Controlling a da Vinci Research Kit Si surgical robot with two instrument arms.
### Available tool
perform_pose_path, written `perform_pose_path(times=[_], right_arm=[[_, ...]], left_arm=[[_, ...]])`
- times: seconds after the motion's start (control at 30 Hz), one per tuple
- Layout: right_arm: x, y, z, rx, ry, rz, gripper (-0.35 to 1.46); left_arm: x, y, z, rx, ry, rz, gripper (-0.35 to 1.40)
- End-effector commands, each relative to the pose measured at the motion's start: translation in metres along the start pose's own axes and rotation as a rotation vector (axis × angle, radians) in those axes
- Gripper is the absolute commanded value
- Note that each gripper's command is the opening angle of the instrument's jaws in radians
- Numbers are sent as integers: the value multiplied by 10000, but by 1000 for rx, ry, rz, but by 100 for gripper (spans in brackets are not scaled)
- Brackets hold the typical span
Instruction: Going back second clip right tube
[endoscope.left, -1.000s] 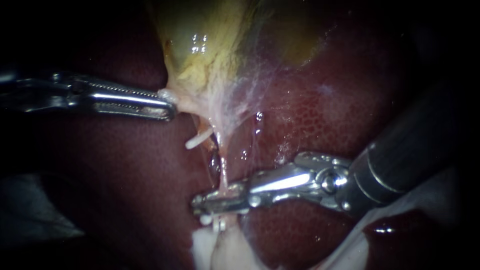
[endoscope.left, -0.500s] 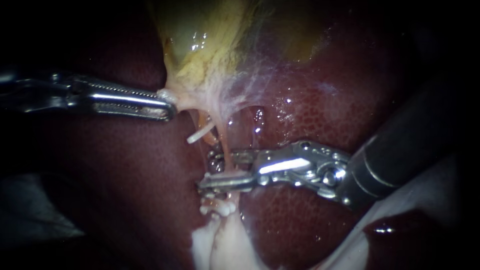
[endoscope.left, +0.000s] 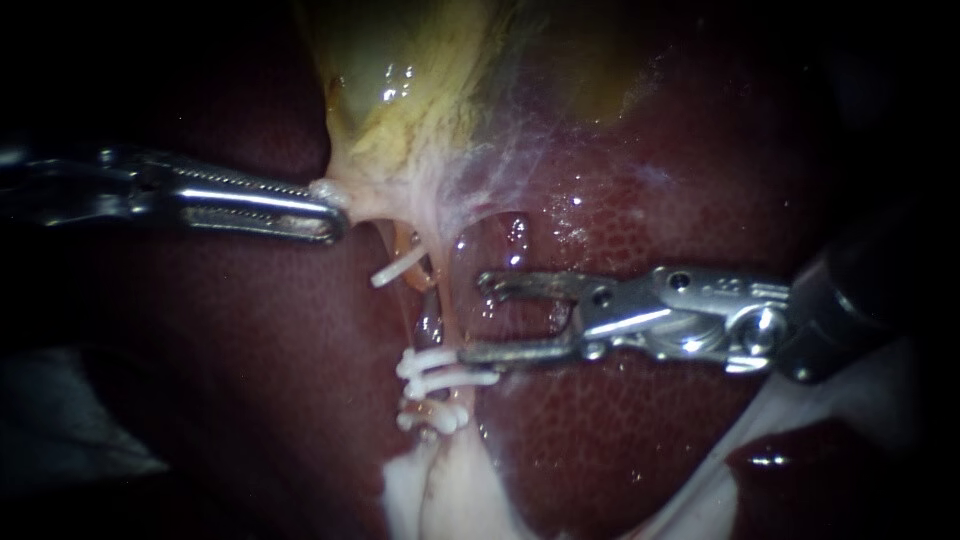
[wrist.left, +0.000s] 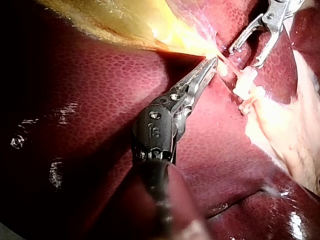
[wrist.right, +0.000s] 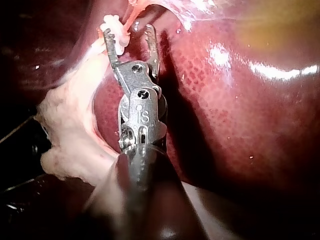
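Note:
My left instrument (endoscope.left: 335, 208) comes in from the left, its jaws shut on the pale tissue at the gallbladder's (endoscope.left: 400, 90) lower end; the left wrist view (wrist.left: 211, 64) shows the same grip. A thin pale tube (endoscope.left: 447, 300) runs down from there. White clips (endoscope.left: 438, 370) cross it, with another white clip (endoscope.left: 398, 268) higher up. My right instrument (endoscope.left: 474, 317) stands just right of the tube, jaws open and empty, the lower jaw tip close to the clips. In the right wrist view its open jaws (wrist.right: 131, 36) sit beside the clips (wrist.right: 114, 25).
Dark red liver (endoscope.left: 640, 200) surrounds the tube on both sides. White fatty tissue (endoscope.left: 450, 490) lies below the clips, and a pale sheet (endoscope.left: 800, 420) lies under my right instrument's shaft.
My right instrument's jaws opened and drew back to the right off the tube. A white clip now shows on the tube where they had closed. The left instrument stayed still.

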Motion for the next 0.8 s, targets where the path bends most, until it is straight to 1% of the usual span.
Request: perform_pose_path(times=[0.03, 0.13, 0.17, 0.23, 0.3, 0.43, 0.5, 0.53, 0.6, 0.7, 0.8], right_arm=[[1, 0, -10, -12, -28, -45, 50], [6, 0, -39, -28, -67, -131, 50], [8, -1, -47, -32, -74, -156, 50], [15, -3, -65, -36, -101, -209, 50], [23, -7, -80, -47, -141, -263, 50], [36, -13, -96, -59, -209, -330, 50], [39, -17, -101, -62, -221, -358, 50], [39, -18, -103, -66, -223, -362, 50], [38, -20, -105, -56, -222, -373, 50], [36, -20, -109, -50, -222, -386, 50], [35, -19, -111, -45, -222, -397, 50]], left_arm=[[0, 0, 0, -2, 0, 0, -35], [0, -1, -2, -2, 0, 1, -35], [0, -1, -2, -3, 0, 1, -35], [-1, -1, -2, -3, 0, 1, -35], [-1, -2, -2, -3, 0, 1, -35], [-1, -2, -2, -3, 0, 1, -35], [-1, -3, -2, -3, 0, 1, -35], [-2, -4, -2, -3, 0, 1, -35], [-3, -6, 1, -2, 0, 2, -35], [-8, -14, 8, 1, 0, 5, -35], [-16, -24, 20, 6, 3, 10, -35]])
